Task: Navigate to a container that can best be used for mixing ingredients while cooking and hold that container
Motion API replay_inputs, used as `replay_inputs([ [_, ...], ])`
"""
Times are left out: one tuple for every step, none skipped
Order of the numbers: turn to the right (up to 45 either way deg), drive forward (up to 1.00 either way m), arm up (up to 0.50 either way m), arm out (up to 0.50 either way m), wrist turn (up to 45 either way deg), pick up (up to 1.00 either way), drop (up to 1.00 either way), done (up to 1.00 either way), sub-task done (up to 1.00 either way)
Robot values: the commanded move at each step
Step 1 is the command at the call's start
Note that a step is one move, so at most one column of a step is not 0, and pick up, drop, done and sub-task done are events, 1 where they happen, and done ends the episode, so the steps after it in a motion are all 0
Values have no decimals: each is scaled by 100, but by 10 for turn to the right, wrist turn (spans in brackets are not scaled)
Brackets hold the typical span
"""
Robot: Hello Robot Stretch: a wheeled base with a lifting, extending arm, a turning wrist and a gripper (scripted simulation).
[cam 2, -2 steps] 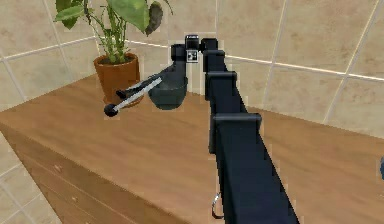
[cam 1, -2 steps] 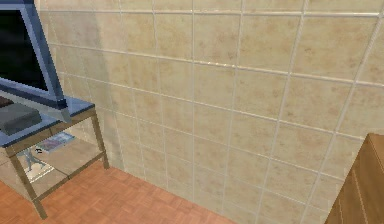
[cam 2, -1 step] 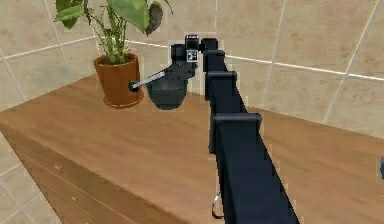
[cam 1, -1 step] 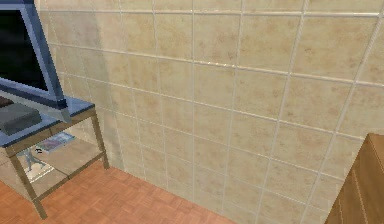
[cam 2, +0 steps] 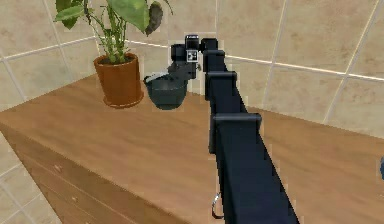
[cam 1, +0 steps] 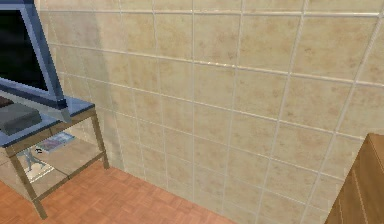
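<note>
A dark round bowl (cam 2: pixel 164 91) sits at the far side of a wooden countertop (cam 2: pixel 110 140), right beside a potted plant. The dark arm rises from the arm side view's bottom edge to the bowl. The gripper (cam 2: pixel 179 70) ends at the bowl's rim, just left of the white marker squares. With the bowl against the countertop there, I cannot tell whether the gripper holds anything.
A terracotta pot (cam 2: pixel 120 79) with a green leafy plant stands left of the bowl, against a beige tiled wall (cam 2: pixel 310 40). In the forward view, a TV (cam 1: pixel 25 45) rests on a blue-topped stand (cam 1: pixel 55 125) at the left. A wooden cabinet corner (cam 1: pixel 365 195) shows at the bottom right, over reddish floor (cam 1: pixel 110 200).
</note>
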Motion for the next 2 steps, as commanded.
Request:
replay_inputs([
  [0,0,0,0,0,100,0,0,0],
  [0,0,0,0,0,0,0,100,0],
])
